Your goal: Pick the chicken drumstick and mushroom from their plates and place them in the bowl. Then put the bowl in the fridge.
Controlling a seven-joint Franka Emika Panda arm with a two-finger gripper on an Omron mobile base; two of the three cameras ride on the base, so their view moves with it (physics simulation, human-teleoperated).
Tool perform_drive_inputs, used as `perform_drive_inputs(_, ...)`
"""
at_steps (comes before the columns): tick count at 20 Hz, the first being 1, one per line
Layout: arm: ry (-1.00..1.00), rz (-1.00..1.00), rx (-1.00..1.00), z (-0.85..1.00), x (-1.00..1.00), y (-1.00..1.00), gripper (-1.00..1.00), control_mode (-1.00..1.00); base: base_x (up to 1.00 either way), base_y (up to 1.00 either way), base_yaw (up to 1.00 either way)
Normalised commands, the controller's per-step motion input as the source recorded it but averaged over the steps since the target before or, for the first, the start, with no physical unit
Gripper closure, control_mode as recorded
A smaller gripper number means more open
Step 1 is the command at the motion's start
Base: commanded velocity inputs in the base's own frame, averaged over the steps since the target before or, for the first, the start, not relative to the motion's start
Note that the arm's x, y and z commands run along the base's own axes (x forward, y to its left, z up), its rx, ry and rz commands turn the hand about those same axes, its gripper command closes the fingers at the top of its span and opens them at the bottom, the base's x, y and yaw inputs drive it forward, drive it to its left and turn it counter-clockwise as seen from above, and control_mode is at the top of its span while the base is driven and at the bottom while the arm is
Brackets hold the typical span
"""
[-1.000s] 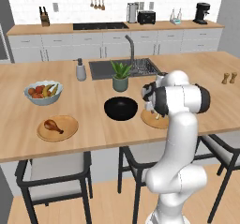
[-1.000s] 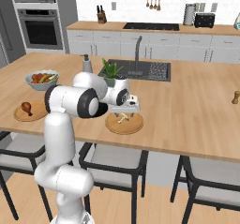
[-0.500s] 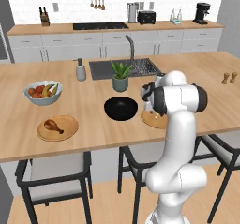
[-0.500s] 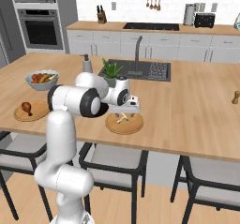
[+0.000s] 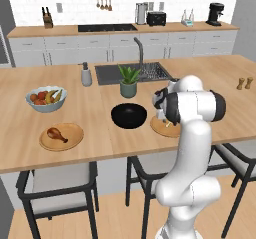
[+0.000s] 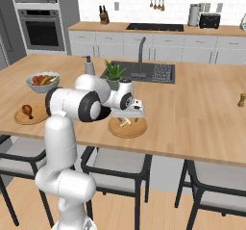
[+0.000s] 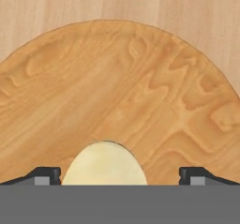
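Observation:
My gripper points straight down at the right-hand wooden plate, open, its fingertips wide apart. The pale mushroom lies between them on the plate, with a gap on each side. In the base views the gripper hangs just above the mushroom on this plate. The black bowl sits empty to the plate's left. The reddish-brown drumstick lies on the other plate further left, near the counter's front edge. The fridge is only partly in view.
A grey-blue fruit bowl, a soap dispenser, a potted plant and the sink stand behind the plates. Salt and pepper shakers are at the far right. Stools line the counter's near side.
The hand has sunk a little towards the plate with the mushroom. Nothing else has moved.

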Motion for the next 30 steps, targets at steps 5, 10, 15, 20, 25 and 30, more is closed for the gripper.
perform_drive_inputs(5, 0.0, 0.0, 0.0, -0.01, 0.0, 0.0, 1.0, -1.0, 0.0, 0.0, 0.0)
perform_drive_inputs(10, 0.0, 0.0, 0.0, 0.0, 0.0, 0.0, 1.0, -1.0, 0.0, 0.0, 0.0)
perform_drive_inputs(15, 0.0, -0.01, 0.0, 0.27, -0.06, 0.09, 1.0, -1.0, 0.0, 0.0, 0.0)
perform_drive_inputs(20, -0.01, -0.03, 0.0, 0.71, -0.08, 0.74, 1.0, -1.0, 0.0, 0.0, 0.0)
perform_drive_inputs(25, -0.01, -0.03, 0.0, 0.69, 0.0, 0.72, 1.0, -1.0, 0.0, 0.0, 0.0)
perform_drive_inputs(30, 0.0, -0.03, 0.0, 0.06, 0.21, 0.65, 1.0, -1.0, 0.0, 0.0, 0.0)
